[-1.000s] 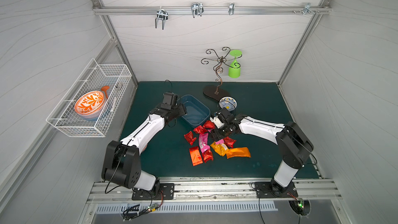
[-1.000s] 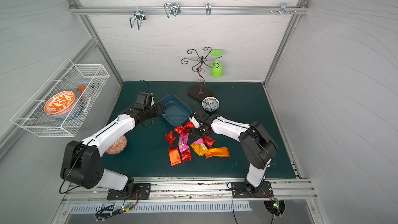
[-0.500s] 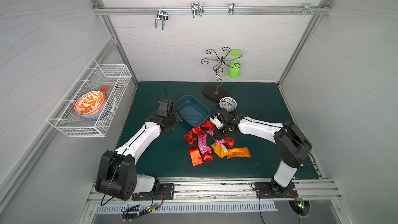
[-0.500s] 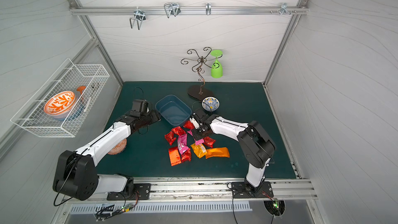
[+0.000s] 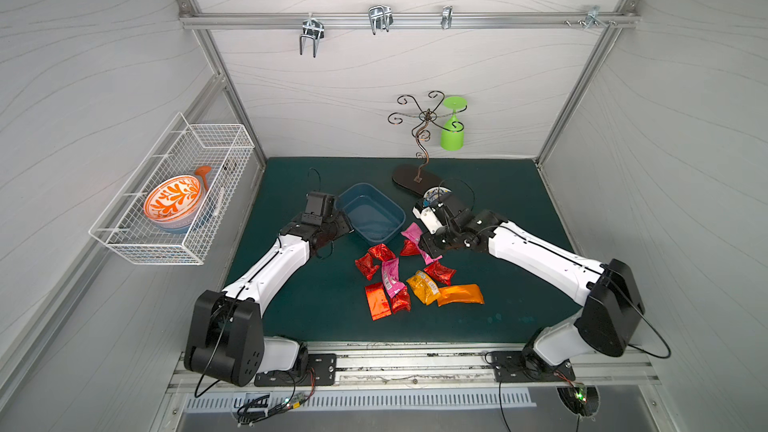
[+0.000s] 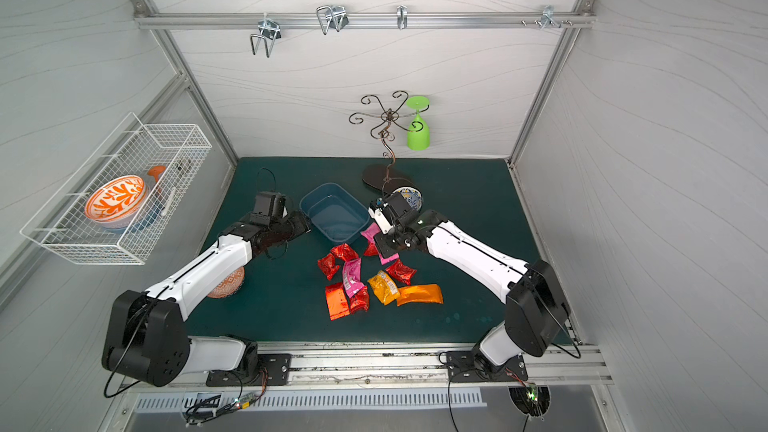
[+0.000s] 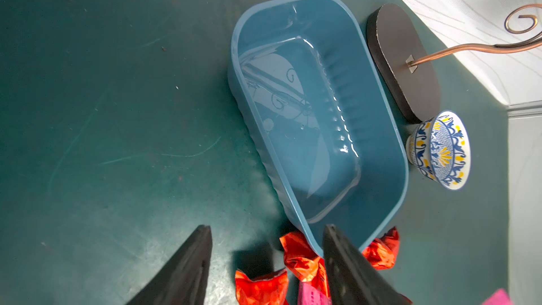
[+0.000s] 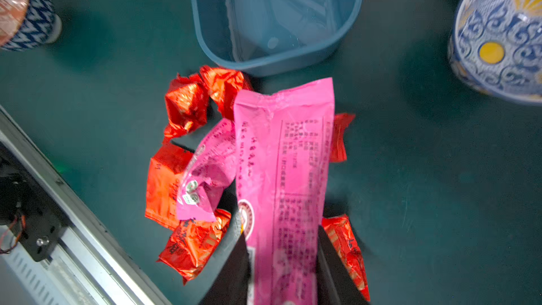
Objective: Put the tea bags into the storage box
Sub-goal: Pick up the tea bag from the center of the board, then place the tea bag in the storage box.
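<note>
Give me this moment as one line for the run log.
right pincer: shut on pink tea bag | left pincer: open, beside box | box: empty | other tea bags: on mat

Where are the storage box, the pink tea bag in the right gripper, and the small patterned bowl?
storage box [image 7: 299,130]: left wrist view, bare floor.
pink tea bag [image 8: 284,156]: right wrist view, printed face.
small patterned bowl [image 7: 443,151]: left wrist view, inner wall.
</note>
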### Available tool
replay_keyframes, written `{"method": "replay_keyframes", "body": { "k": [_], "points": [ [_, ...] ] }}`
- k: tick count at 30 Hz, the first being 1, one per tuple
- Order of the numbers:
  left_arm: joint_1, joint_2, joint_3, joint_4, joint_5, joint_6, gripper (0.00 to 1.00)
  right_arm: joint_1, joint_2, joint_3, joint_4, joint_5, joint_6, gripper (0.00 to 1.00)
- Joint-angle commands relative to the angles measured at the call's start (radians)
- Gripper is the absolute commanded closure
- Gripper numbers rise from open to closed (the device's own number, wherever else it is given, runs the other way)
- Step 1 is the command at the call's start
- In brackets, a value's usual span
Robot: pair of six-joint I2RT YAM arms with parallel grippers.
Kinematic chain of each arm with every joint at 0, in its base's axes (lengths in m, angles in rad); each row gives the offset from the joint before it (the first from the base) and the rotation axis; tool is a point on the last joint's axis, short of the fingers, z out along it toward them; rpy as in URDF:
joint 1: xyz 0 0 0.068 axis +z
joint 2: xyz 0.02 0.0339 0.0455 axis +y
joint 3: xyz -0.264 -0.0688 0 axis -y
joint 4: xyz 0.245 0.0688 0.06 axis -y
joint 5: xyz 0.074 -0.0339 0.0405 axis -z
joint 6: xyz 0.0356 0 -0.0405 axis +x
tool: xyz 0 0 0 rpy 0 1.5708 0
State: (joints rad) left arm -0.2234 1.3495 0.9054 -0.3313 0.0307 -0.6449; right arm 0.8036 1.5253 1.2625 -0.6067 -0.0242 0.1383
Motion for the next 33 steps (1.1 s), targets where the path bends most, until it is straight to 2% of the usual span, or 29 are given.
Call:
{"method": "replay_keyframes", "body": {
  "k": [1,7,13,19,26,28,33],
  "points": [
    [0.008,-0.007,-0.003,0.040,0.051,-0.048,0.35,0.008,0.063,0.092,0.014,-0.034,-0.037,0.68],
    [0.023,-0.060,-0.093,0.049,0.085,-0.105,0.35,0.012,0.251,0.276,0.109,-0.073,-0.072,0.69],
    [0.073,-0.124,-0.191,0.039,0.126,-0.149,0.36,0.025,0.470,0.499,0.118,-0.084,-0.116,0.71],
    [0.104,-0.214,-0.221,-0.017,0.097,-0.114,0.36,0.030,0.623,0.612,0.112,0.007,-0.161,0.71],
    [0.117,-0.269,-0.189,-0.083,0.040,-0.041,0.36,0.043,0.733,0.670,0.108,0.013,-0.158,0.70],
    [0.116,-0.270,-0.187,-0.086,0.037,-0.035,0.36,0.049,0.743,0.671,0.116,0.025,-0.155,0.67],
    [0.116,-0.268,-0.195,-0.076,0.046,-0.041,0.36,0.056,0.732,0.680,0.107,0.036,-0.145,0.51]
  ]
}}
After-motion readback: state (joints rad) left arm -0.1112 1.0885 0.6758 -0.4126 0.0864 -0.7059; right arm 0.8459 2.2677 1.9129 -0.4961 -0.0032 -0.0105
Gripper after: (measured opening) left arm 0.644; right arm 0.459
